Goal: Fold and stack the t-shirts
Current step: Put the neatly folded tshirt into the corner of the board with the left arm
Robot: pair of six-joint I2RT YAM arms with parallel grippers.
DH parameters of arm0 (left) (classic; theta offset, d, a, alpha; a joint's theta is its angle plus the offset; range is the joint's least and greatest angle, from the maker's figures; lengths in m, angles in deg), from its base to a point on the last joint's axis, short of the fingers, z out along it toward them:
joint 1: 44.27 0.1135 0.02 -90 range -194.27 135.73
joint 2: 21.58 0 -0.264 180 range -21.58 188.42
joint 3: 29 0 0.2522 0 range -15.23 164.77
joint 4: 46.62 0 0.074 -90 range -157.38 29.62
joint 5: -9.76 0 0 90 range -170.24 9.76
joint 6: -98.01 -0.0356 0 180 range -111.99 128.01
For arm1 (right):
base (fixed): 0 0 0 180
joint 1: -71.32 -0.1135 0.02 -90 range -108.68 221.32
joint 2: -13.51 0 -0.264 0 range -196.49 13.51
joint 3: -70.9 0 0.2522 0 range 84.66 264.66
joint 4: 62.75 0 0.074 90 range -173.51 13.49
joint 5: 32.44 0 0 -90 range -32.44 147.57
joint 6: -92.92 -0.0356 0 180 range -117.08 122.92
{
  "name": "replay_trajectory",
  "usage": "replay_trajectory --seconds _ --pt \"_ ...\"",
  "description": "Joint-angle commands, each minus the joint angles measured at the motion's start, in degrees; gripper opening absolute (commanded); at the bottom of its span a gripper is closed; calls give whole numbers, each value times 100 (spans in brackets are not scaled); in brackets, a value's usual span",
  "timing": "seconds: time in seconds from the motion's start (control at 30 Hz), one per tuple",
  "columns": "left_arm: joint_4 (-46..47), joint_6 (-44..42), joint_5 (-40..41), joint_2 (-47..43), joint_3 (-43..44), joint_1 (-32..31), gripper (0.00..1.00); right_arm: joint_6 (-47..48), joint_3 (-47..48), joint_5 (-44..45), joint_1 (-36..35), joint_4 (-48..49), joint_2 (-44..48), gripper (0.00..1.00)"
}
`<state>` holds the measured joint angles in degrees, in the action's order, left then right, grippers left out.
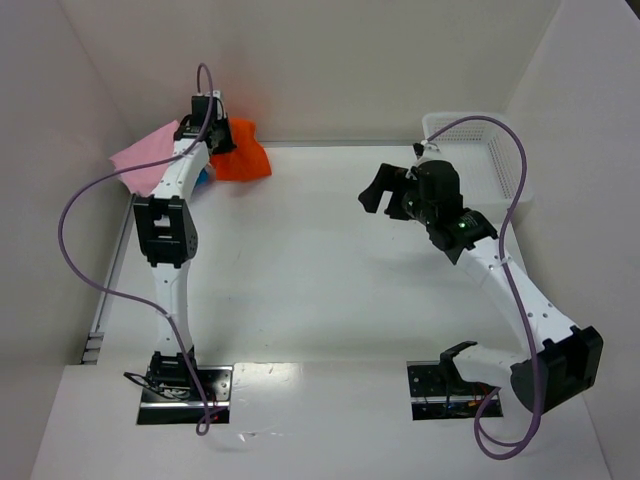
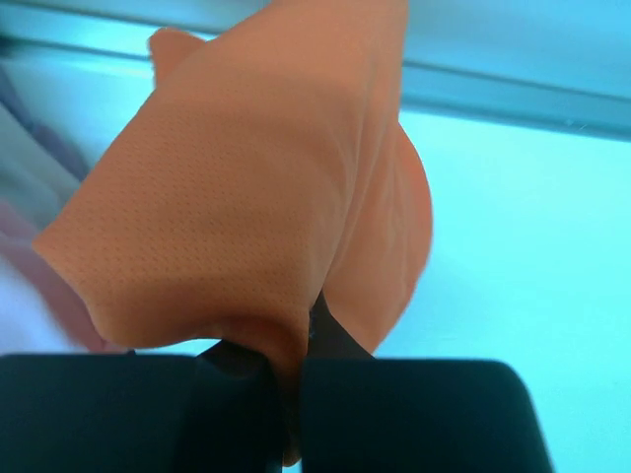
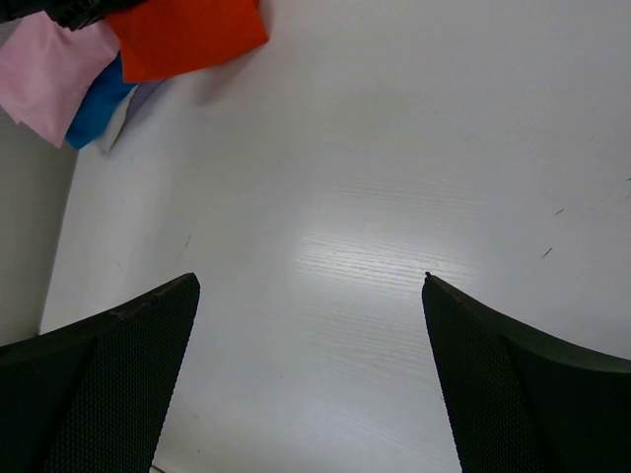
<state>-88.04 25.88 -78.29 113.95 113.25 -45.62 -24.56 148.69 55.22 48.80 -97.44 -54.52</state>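
The left gripper (image 1: 218,138) is clamped on a fold of the orange t-shirt (image 1: 243,155) at the table's (image 1: 320,280) far-left corner, probably to draw it clear of the pink t-shirt (image 1: 148,160) and blue t-shirt (image 3: 97,106) heaped there. The right gripper (image 3: 311,296) hangs over bare tabletop, jaws wide apart, seemingly ready to help spread it.

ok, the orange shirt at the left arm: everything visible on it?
The bright orange cloth t-shirt is plain, fine mesh weave, bunched, not folded. It is at the far left corner of the white table, beside the light pink cloth shirt and the blue cloth shirt, overlapping the blue one's edge. The left end effector is shut on a pinch of its fabric. Part of it is lifted.
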Motion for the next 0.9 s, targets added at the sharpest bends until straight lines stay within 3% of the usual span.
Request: replay_trajectory --seconds 0.0,0.23,0.87 --pt "-415 -205 -326 298 851 170 0 -117 -92 121 11 10 176 99" --pt "-1084 -143 -511 905 2672 275 0 -169 -92 121 11 10 176 99" --pt "-1057 190 -1566 -96 3147 1171 0 -117 -92 -46 11 115 229 99"
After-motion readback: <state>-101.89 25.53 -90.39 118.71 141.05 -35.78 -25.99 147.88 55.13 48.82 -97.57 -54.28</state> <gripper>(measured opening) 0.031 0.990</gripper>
